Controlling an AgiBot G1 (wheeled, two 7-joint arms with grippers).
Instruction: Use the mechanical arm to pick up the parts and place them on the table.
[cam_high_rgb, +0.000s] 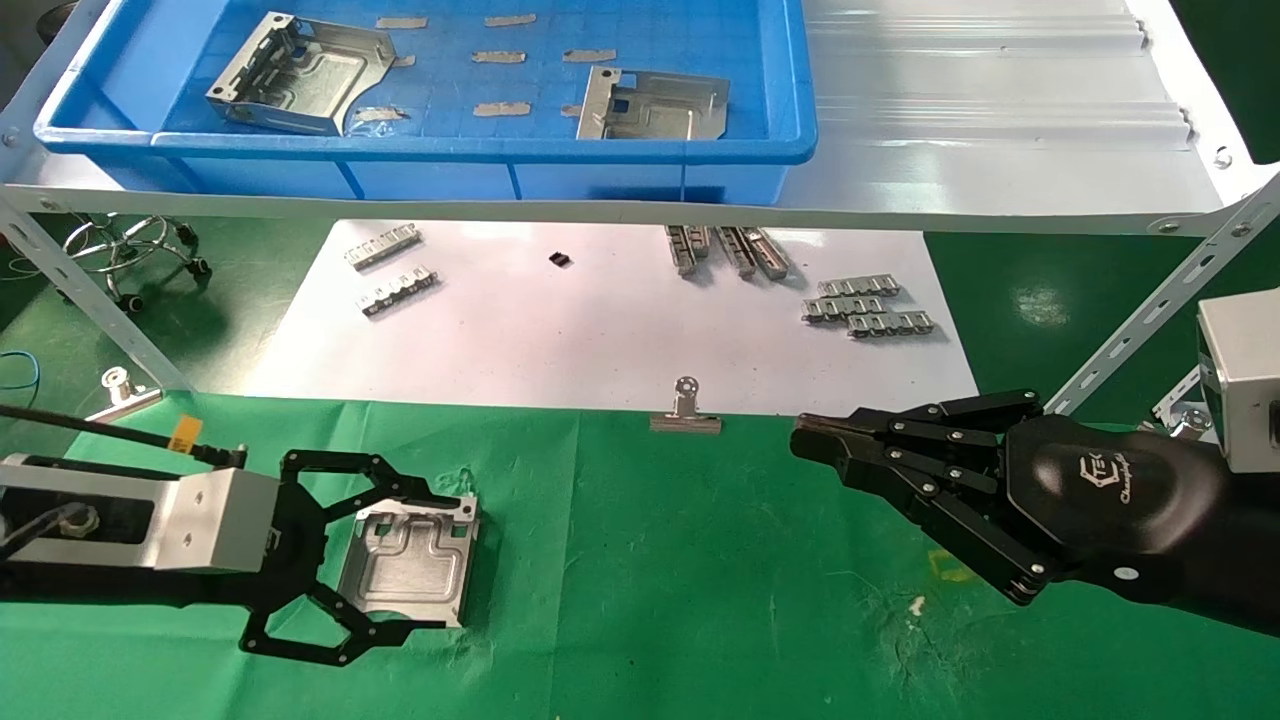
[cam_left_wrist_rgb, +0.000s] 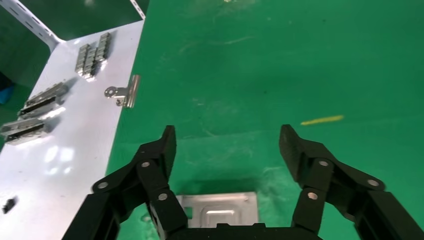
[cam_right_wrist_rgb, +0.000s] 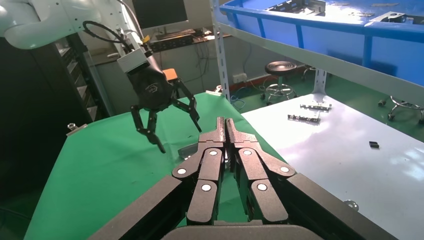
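One silvery part lies flat on the green table at the front left. My left gripper is open, its black fingers spread around and above this part without closing on it. In the left wrist view the gripper is wide open with the part under the palm. Two more parts lie in the blue bin on the shelf. My right gripper is shut and empty over the table's right side; the right wrist view shows its fingers pressed together.
A white sheet behind the green cloth carries several toothed strips. A binder clip sits at its edge. The ribbed shelf overhangs, with slanted braces at right and left. A yellow mark lies under my right hand.
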